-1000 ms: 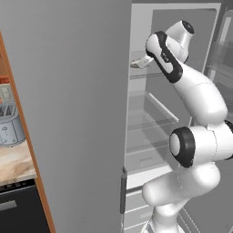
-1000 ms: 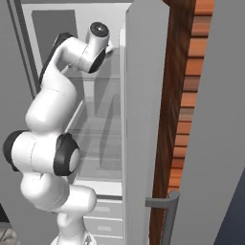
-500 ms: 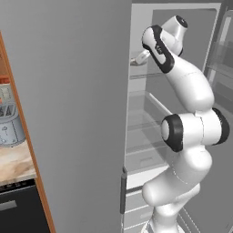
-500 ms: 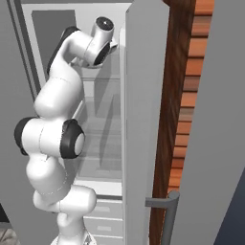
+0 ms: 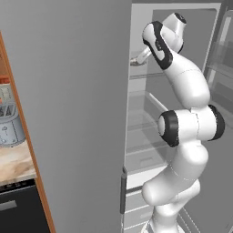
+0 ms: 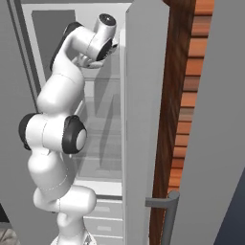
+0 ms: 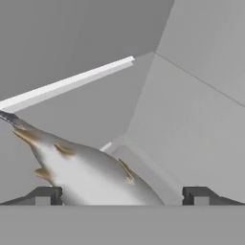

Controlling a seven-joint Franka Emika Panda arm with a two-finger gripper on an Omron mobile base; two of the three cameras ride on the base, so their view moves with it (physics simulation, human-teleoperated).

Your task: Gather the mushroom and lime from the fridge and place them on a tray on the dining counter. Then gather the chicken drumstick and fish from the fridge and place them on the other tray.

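Glossy white arm of rounded segments, black bands at joints; small dark fingertips on the gripper

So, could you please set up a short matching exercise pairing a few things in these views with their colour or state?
Things:
1. fish
2. fridge
3. gripper
4. brick wall

Descriptions:
a. grey doors, standing open
b. silvery with yellowish fins
c. orange-red
d. jaws wide apart, either side of the fish

Pairs: 1-b, 2-a, 3-d, 4-c
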